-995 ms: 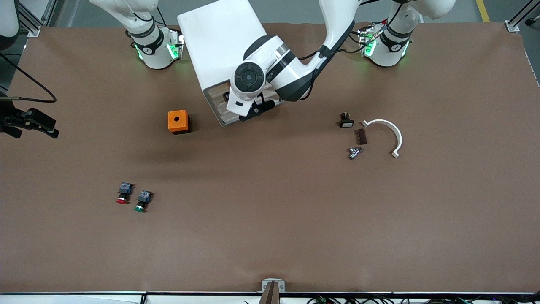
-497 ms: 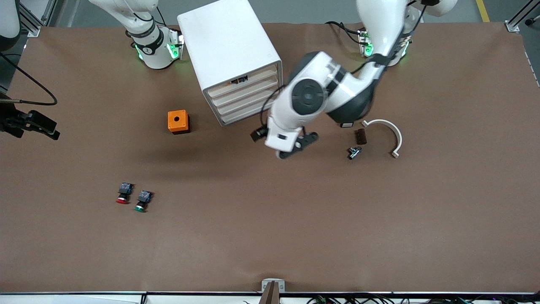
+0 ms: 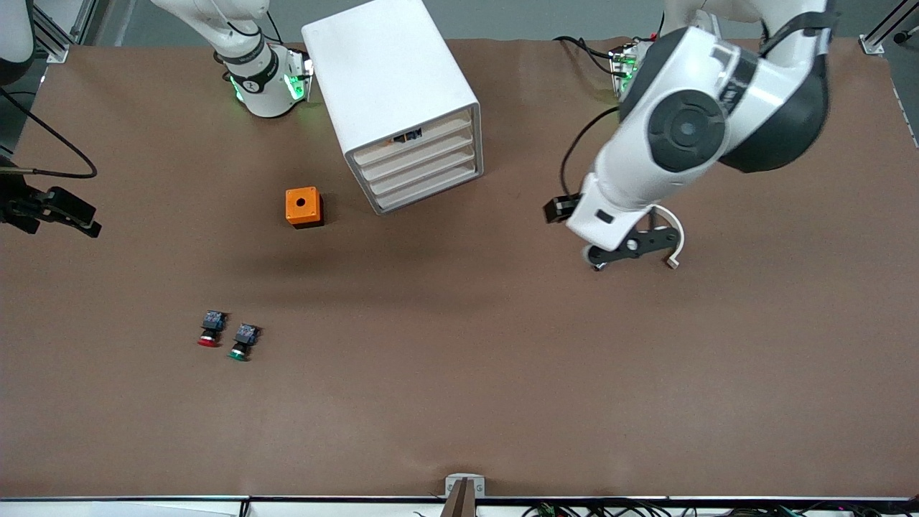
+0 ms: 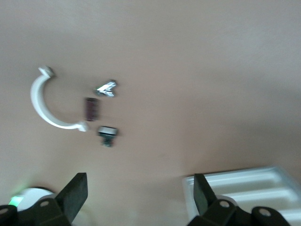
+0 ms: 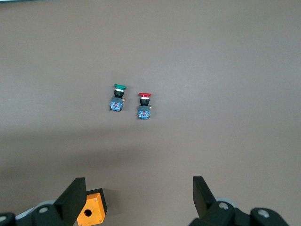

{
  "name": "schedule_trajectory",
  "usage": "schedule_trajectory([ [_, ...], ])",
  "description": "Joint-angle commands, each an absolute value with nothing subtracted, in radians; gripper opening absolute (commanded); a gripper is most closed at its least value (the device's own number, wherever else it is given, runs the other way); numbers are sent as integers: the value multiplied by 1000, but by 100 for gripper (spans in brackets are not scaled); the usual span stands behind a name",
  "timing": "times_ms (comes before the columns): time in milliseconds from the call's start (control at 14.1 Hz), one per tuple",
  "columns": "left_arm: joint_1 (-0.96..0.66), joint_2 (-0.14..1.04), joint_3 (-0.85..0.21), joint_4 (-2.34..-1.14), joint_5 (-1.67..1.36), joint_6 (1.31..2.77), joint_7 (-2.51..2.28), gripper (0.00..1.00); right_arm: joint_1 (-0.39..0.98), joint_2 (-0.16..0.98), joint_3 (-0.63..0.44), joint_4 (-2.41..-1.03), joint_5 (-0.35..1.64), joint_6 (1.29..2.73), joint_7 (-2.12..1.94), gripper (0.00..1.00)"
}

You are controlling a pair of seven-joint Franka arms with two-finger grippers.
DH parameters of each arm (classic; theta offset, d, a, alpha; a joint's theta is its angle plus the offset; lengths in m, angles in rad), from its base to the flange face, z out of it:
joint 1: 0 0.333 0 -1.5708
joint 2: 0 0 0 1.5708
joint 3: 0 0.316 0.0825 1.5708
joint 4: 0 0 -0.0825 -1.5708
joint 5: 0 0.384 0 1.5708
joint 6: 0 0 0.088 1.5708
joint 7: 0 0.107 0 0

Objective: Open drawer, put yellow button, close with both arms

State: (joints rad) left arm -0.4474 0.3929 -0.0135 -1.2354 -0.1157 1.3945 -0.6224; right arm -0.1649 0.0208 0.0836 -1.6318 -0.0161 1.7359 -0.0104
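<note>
Matte brown worktop (image 3: pixel 459 402) carries a glossy white rounded cabinet (image 3: pixel 388 79); its top drawer (image 3: pixel 413 138) holds the yellow button (image 3: pixel 391 141). Left gripper (image 3: pixel 632 244), fingers apart, hangs over a curved white clip (image 4: pixel 44 101). The right wrist view shows the right gripper (image 5: pixel 136 200), spread above red (image 5: pixel 144 106) and green buttons (image 5: pixel 117 97)

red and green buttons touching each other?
Apart. The right wrist view shows bare table between the red button and the green button; the front view shows the same gap.

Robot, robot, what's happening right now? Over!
Left gripper open over the white clip. Right gripper open, waiting. Drawer looks slightly ajar.
</note>
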Motion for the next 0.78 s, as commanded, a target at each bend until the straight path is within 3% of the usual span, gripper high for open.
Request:
schedule_trajectory([
  [0,-323,313,-23,-1284,-101,1353,-419,99,-172,-2,89,-1631,-34,1726,-41,100],
  [284,-218,233,-25,-1356,-51,1353,-266,99,-170,-8,89,-1632,-34,1724,-41,100],
  [497,-175,151,-28,-1489,1,1399,-192,99,-170,-11,89,-1632,-34,1724,-41,100],
  [711,-101,36,-32,-1673,5,1547,-108,99,-170,-9,90,-1634,-34,1724,-41,100],
])
